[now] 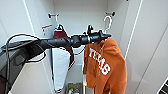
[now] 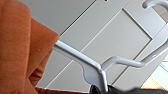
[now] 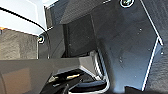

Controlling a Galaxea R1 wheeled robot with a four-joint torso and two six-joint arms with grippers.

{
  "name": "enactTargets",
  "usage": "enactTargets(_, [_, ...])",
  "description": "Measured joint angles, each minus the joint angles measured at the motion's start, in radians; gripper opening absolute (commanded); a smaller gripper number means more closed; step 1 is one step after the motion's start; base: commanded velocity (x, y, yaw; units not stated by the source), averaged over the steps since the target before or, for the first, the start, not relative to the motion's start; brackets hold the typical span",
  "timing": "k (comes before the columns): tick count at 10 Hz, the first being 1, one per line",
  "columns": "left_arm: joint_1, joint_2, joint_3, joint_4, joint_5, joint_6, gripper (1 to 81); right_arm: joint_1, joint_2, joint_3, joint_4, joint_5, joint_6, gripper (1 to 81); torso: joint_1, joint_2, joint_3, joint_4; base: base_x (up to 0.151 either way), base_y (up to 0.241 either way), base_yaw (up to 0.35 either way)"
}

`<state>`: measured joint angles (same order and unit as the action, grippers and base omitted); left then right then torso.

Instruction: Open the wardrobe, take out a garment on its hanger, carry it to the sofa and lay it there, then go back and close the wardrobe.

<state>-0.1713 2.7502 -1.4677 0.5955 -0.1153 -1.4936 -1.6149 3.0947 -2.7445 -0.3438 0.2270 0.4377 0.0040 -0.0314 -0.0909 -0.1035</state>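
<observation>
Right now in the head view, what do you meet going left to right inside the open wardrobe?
Maroon-and-white garment on its hook → left gripper at the white hanger → orange TEXAS hoodie → the wardrobe's right door.

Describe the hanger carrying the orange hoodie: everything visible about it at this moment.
The hanger is thin, glossy white and looks like plastic. Its curved hook rises near a black hook inside the open wardrobe; whether it still catches there cannot be told. In the left wrist view one shoulder arm runs into the garment, burnt orange with white TEXAS lettering, which hangs tilted from it. The left gripper sits at the hanger's neck, seemingly gripping it.
</observation>
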Motion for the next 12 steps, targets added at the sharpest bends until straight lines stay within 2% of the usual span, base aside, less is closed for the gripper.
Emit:
enactTargets(3, [0.041,-0.042,0.014,0.004,-0.044,0.001,1.0,-0.005,0.001,0.0,0.0,0.0,0.0,81.1,-0.001,0.0,0.0,0.0,-0.14,0.0,0.0])
enactTargets(12, [0.078,-0.086,0.049,0.008,-0.056,0.0,1.0,0.0,0.003,0.0,0.0,-0.004,0.0,81.1,-0.002,0.0,0.0,0.0,-0.134,0.0,0.0])
